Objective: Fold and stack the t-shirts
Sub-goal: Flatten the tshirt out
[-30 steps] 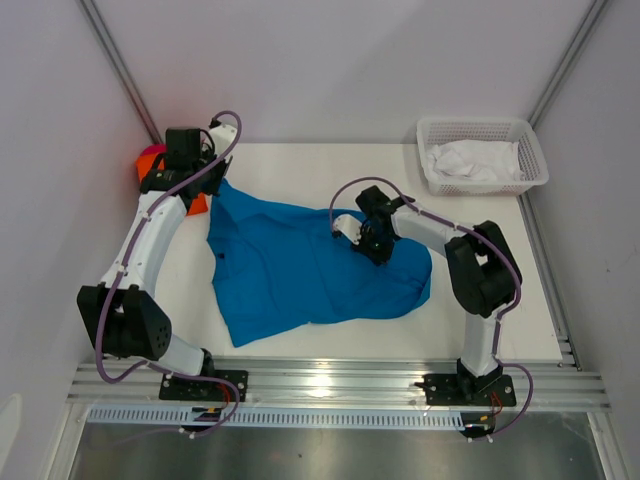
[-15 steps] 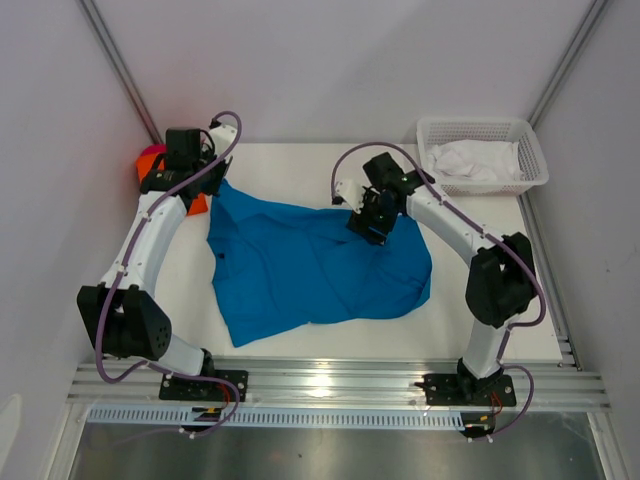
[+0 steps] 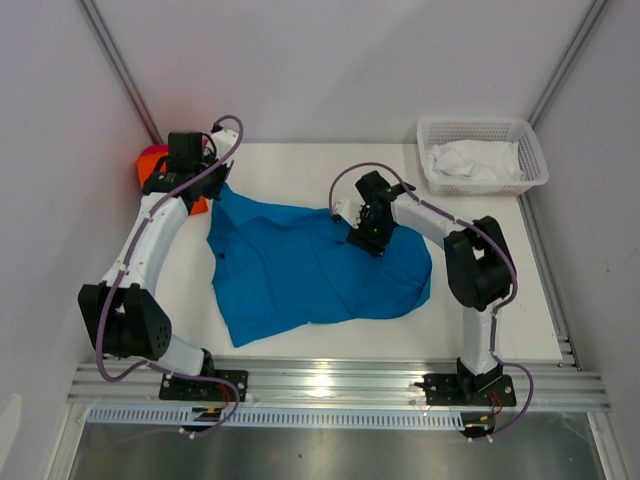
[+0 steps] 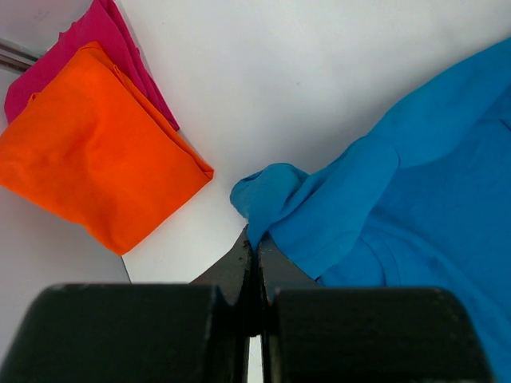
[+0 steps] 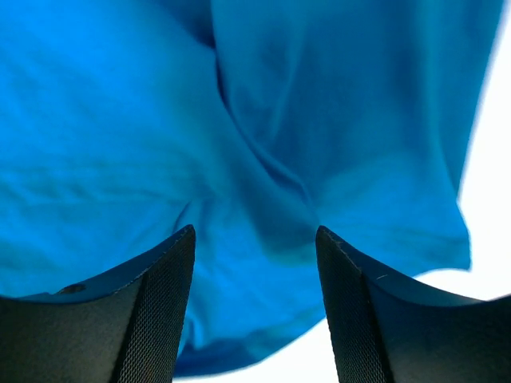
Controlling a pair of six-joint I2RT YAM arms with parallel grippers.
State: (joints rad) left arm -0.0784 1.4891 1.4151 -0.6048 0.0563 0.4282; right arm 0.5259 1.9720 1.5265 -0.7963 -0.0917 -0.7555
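The bright blue short-sleeved cloth t-shirt [image 3: 310, 275] is spread, rumpled and unfolded, across the middle of the white desk [image 3: 300, 165]. Its long axis runs from the far left towards the near right. A bunched edge at its far-left end is pinched in the left gripper [image 4: 254, 254], whose jaws are pressed together on the cloth. The right gripper [image 5: 254, 239] is held low over the shirt's far-right part, its jaws parted with nothing between them. Softly creased blue cloth lies directly beneath, and the shirt's edge and bare desk are seen just beyond it. Whether the fingertips touch the fabric cannot be told.

The coming move is judged to turn on this: the cloth lies straight below the right jaws, and the far-right edge is much nearer the right arm than the left. A grasp there would let the shirt be drawn taut along its far edge between the two arms.

The folded orange cloth t-shirt [image 4: 96, 167] lies in the far-left corner with the folded pinkish-red cloth t-shirt [image 4: 120, 48] showing from under it. Both are just beside the pinched end but apart from it. The white plastic lattice basket [image 3: 480, 128], with white cloth in it, stands at the far right, well apart. Bare desk shows along the far side and to the right of the shirt.
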